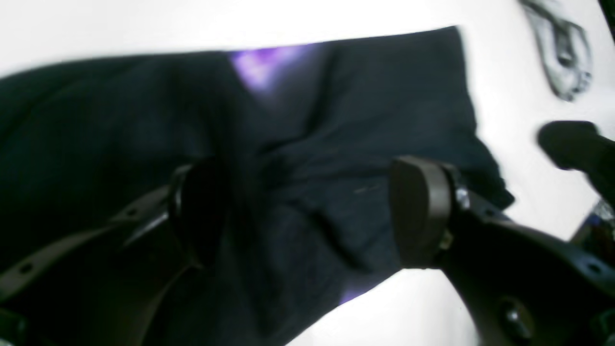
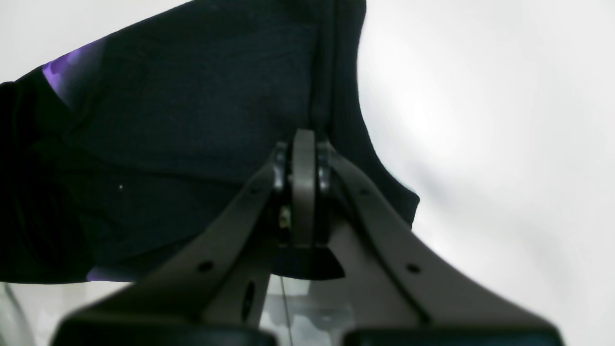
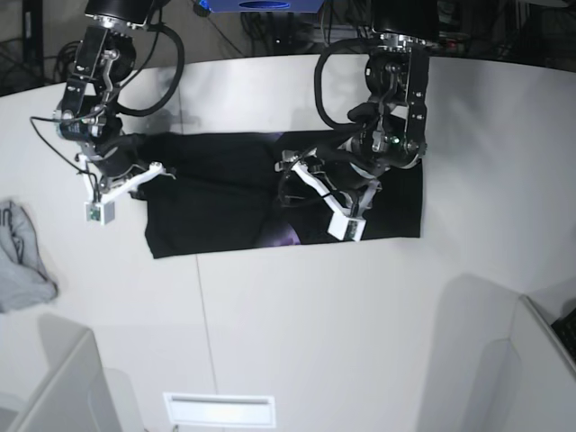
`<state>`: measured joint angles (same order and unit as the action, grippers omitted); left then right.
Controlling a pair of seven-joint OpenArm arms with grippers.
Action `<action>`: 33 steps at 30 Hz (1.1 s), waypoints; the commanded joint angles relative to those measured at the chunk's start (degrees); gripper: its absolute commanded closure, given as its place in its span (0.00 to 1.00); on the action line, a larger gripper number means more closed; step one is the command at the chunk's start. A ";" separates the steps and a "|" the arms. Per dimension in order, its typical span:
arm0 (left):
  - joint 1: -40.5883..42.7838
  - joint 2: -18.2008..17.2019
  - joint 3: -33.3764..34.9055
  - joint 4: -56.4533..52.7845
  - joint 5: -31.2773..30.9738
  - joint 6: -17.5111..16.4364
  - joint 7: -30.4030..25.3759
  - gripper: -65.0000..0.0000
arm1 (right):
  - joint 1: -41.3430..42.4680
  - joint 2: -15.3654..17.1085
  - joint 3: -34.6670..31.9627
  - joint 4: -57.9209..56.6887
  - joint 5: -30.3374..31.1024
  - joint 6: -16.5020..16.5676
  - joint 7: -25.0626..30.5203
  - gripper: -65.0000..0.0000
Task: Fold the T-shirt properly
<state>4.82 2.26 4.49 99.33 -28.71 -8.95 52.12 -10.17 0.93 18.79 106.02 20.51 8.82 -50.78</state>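
The black T-shirt (image 3: 216, 202) lies spread in a wide band across the white table (image 3: 315, 342), with a strip of purple print (image 3: 283, 236) showing at its near edge. My left gripper (image 3: 292, 175) hovers over the shirt's middle. In the left wrist view the left gripper (image 1: 310, 211) is open, with rumpled black cloth (image 1: 336, 120) lying below the wide gap. My right gripper (image 3: 155, 171) is at the shirt's left end. In the right wrist view the right gripper (image 2: 303, 144) is shut and empty above the T-shirt (image 2: 192, 120).
A small light grey cloth (image 3: 22, 261) lies crumpled at the table's left edge and also appears as the grey cloth (image 1: 562, 57) in the left wrist view. Grey bins stand at the near left (image 3: 54, 387) and near right (image 3: 540, 360).
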 commanded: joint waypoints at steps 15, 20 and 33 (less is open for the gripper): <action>7.44 -9.16 -31.96 3.84 -0.61 -0.41 -0.47 1.00 | 6.97 0.70 0.16 -0.65 0.37 0.19 -7.19 0.56; 10.52 -13.30 -36.54 2.17 -0.61 -0.50 -0.91 1.00 | 11.89 2.72 0.16 -9.01 0.72 3.71 -9.74 0.40; 12.19 -14.00 -40.49 2.08 -0.52 -0.59 -1.00 1.00 | 17.25 6.94 5.52 -22.19 6.17 10.21 -11.76 0.24</action>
<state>17.21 -10.87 -35.68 100.53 -28.75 -9.21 52.10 5.89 7.18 24.05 82.87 25.80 18.65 -63.24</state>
